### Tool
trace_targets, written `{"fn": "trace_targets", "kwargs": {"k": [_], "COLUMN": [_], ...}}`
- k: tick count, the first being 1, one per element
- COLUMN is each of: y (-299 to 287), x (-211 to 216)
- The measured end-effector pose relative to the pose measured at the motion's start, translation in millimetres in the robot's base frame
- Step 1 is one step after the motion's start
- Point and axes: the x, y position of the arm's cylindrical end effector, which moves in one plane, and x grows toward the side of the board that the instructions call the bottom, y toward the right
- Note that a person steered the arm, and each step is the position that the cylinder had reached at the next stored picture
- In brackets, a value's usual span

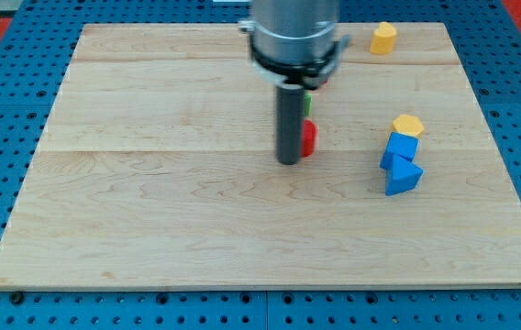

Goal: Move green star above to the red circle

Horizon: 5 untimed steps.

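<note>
Here, your tip (pixel 288 161) sits mid-frame touching the red block (pixel 308 137), the green block (pixel 307 104) just above it; no jaws show.

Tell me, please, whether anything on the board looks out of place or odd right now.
Nothing looks damaged or spilled. My tip stands just left of a red block, with a sliver of a green block above it; the arm hides most of both, so their shapes cannot be made out. The wooden board lies flat.
</note>
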Motion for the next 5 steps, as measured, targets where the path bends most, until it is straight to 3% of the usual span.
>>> {"fn": "trace_targets", "kwargs": {"k": [1, 2, 3, 4, 5], "y": [-7, -63, -103, -82, -17], "x": [0, -3, -51, -94, -94]}}
